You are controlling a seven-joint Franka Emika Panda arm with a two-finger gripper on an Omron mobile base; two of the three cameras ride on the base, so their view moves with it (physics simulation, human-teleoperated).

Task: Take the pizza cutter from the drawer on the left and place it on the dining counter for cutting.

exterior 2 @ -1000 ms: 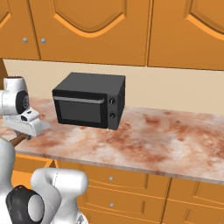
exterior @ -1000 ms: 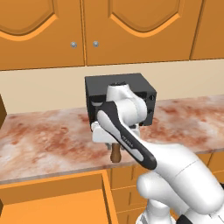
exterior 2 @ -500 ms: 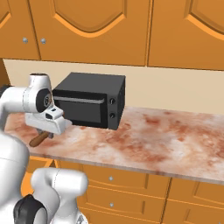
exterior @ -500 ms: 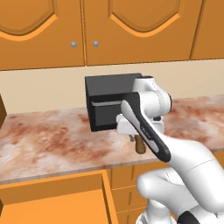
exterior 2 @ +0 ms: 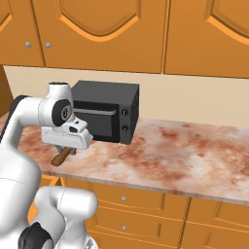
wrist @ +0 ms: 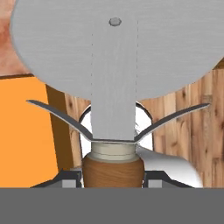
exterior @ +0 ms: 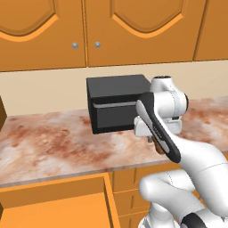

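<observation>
My gripper [wrist: 113, 178] is shut on the pizza cutter [wrist: 114, 52], clamping its brown wooden handle. The round steel blade points away from the hand. In the left base view the gripper [exterior: 150, 140] hangs in front of the black microwave's right end, above the worktop's front edge. The brown handle of the pizza cutter [exterior: 157, 150] sticks out below it. From the right base view the gripper [exterior 2: 69, 147] holds the pizza cutter [exterior 2: 62, 157] left of the microwave. The drawer [exterior: 58, 202] stands pulled open at lower left, its orange inside bare. The dining counter is out of view.
A black microwave [exterior: 116, 103] sits on the narrower marbled worktop [exterior 2: 185, 151] under orange wall cabinets [exterior 2: 112, 34]. Closed drawer fronts [exterior 2: 131, 214] run below the worktop. Below the hand lies wood flooring [wrist: 192, 144] and an orange surface [wrist: 22, 131].
The arm has swung to the right along the worktop's front, carrying the pizza cutter from in front of the microwave's middle to in front of its right end. The grip is unchanged.
</observation>
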